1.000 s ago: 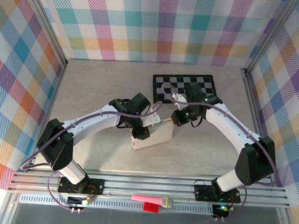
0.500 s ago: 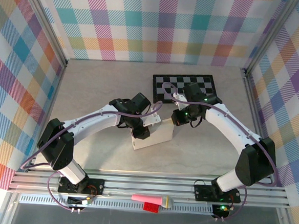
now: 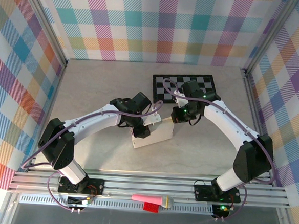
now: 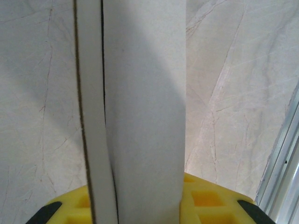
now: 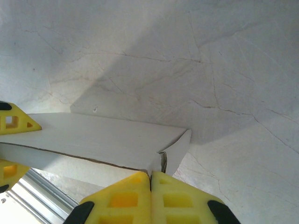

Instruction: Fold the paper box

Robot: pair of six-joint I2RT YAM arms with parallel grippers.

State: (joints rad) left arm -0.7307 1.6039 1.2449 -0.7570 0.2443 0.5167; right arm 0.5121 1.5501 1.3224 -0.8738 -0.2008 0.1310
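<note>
**Paper box fold, both arms on the box mid-counter**

So the paper box (image 3: 155, 135) is sitting about the middle of the counter (image 3: 105, 88), just on the near side of the checkerboard mat (image 3: 184, 88), with an arm on each end. It looks like a slim flat box at this point. Can't really tell if it's resting on the counter or lifted a touch.

The left fingers (image 5: 16, 120) are clamped on the box's left end, one yellow pad on each face. In the left wrist view the box (image 4: 145, 116) runs straight up between them.

The right fingers (image 5: 126, 191) are squeezed fully together with nothing between them, tips right up against the box's right end corner. The end flap (image 5: 176, 150) there isn't flush, there's a small dark gap along its edge
</note>
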